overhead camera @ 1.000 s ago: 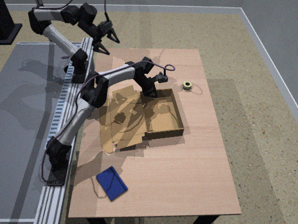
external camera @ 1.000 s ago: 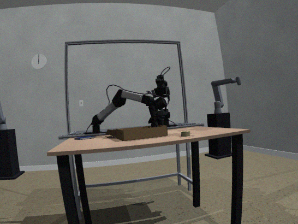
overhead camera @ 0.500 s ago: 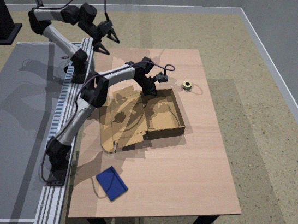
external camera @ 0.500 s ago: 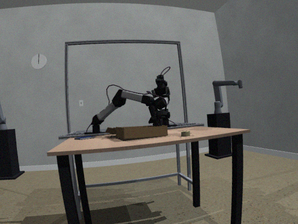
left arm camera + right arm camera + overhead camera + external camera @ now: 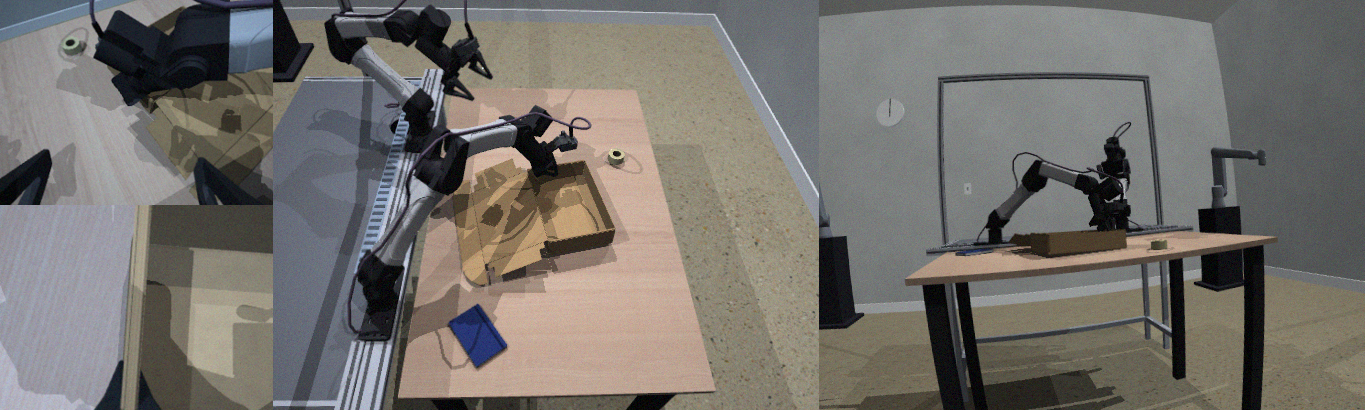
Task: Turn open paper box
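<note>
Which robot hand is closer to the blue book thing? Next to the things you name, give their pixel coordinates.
Right. The right gripper (image 5: pixel 545 172) is at the box's side wall; the left gripper (image 5: pixel 482 87) hangs farther from the blue book (image 5: pixel 478 335).

Tape roll (image 5: pixel 616 157) (image 5: pixel 1159 244) (image 5: pixel 71 46), pale green with a dark centre hole, on the table's wood-toned top. Notebook (image 5: pixel 478 335) (image 5: pixel 974 252), blue, flat on the same top. Wall clock (image 5: pixel 890 112), round, white. Switch plate (image 5: pixel 967 188), small, white, on the grey wall. Pedestal (image 5: pixel 1220 247), black, beyond the table.
</note>
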`<state>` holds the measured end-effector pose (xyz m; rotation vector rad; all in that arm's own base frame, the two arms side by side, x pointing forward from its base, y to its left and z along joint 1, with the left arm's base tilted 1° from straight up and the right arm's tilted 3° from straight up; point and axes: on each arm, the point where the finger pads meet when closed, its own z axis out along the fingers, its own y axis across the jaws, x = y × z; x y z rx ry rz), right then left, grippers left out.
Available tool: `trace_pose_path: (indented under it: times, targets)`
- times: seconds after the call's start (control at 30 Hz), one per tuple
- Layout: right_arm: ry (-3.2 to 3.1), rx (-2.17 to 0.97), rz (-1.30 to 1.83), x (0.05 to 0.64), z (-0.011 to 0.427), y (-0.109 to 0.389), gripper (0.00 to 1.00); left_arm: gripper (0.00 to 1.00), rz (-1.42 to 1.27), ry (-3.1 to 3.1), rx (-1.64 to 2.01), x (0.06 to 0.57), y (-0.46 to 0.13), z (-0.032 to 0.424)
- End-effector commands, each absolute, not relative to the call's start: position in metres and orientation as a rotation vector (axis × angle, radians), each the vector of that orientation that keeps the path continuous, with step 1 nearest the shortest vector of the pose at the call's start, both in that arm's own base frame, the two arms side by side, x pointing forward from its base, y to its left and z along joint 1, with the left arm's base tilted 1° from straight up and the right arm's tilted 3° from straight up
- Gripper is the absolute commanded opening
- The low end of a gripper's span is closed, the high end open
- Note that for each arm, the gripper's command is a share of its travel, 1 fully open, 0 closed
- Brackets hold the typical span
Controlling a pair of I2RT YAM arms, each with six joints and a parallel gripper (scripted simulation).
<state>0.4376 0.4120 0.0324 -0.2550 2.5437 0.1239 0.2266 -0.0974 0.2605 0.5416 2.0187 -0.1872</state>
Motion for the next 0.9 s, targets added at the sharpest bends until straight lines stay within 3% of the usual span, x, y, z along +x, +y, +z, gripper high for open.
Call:
trace_pose_path:
  times: [0.0,0.87]
  targets:
    - [2.470,-0.310,0.204,0.437,0.073,0.418,0.00,1.00,-0.187,2.006,0.529,0.227,-0.097,0.265]
    - [2.426,-0.552,0.264,0.412,0.072,0.416,0.00,1.00,-0.187,2.006,0.529,0.227,-0.097,0.265]
